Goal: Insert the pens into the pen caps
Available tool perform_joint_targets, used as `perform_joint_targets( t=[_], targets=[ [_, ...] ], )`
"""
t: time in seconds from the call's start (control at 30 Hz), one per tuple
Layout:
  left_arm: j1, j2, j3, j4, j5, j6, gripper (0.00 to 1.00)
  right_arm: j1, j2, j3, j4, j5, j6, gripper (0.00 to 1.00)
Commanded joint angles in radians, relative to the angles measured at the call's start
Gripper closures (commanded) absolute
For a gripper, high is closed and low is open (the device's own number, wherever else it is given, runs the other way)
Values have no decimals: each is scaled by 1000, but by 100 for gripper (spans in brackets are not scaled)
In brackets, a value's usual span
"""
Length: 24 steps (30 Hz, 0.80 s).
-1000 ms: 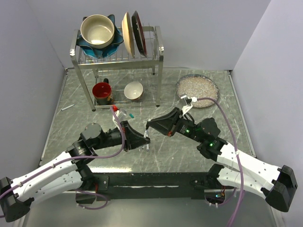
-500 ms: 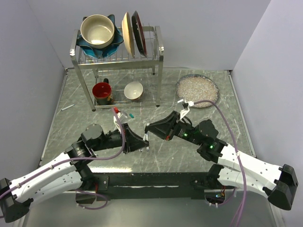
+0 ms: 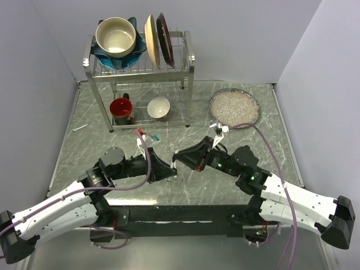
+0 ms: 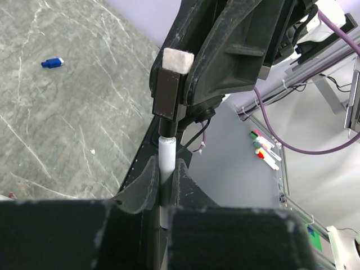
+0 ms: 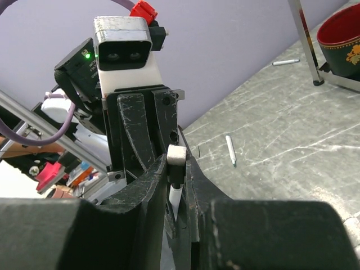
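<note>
table [image 3: 278, 132]: veined stone-look, smooth | rack [image 3: 190, 67]: shiny metal | pen [image 4: 166, 160]: smooth white plastic

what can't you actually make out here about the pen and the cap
- Top view: the pen-to-cap joint, hidden where the left pincer and right pincer meet.
- Left wrist view: the tip of the pen, covered by the dark cap; how far in is unclear.
- Right wrist view: the loose pen on the table; its tip colour is too small to tell.

Metal dish rack [image 3: 190, 67] at the back: beige bowl [image 3: 115, 35] in a blue dish [image 3: 136, 55] plus two plates [image 3: 151, 40] on edge up top, red mug [image 3: 121, 109] and white bowl [image 3: 159, 107] underneath. Grain-filled dish [image 3: 234, 107] to its right, marbled green table [image 3: 90, 146].
</note>
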Motion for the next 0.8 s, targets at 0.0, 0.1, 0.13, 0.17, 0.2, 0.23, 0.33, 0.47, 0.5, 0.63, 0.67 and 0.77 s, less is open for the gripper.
perform_joint_targets(
  t=[0.0, 0.1, 0.13, 0.17, 0.2, 0.23, 0.33, 0.47, 0.5, 0.63, 0.67, 0.77],
  targets=[
    [10, -1, 30, 105, -119, 14, 99, 30, 11, -51, -2, -67, 43, 100],
    [10, 18, 36, 120, -154, 28, 99, 59, 41, -85, 23, -80, 57, 100],
    [10, 26, 57, 111, -166, 36, 99, 75, 49, -96, 6, -80, 51, 100],
    [11, 37, 73, 95, -173, 45, 99, 86, 54, -102, -3, -73, 47, 100],
    [11, 63, 90, 63, -194, 54, 99, 94, 60, -112, -5, -71, 45, 100],
    [11, 72, 113, 54, -203, 65, 99, 105, 60, -138, 10, -73, 48, 100],
    [13, 94, 121, 66, -243, 77, 99, 120, 57, -172, 21, -85, 62, 100],
    [26, 100, 116, 101, -279, 73, 99, 154, 66, -194, -2, -65, 77, 100],
    [31, 100, 111, 109, -283, 71, 99, 157, 73, -208, 3, -59, 85, 100],
    [66, 101, 88, 199, -277, 45, 99, 175, 110, -244, 115, -88, 151, 100],
    [74, 101, 85, 212, -274, 39, 99, 177, 130, -249, 141, -97, 177, 100],
    [99, 110, 88, 233, -274, 24, 99, 200, 172, -249, 182, -91, 214, 100]
  ],
)
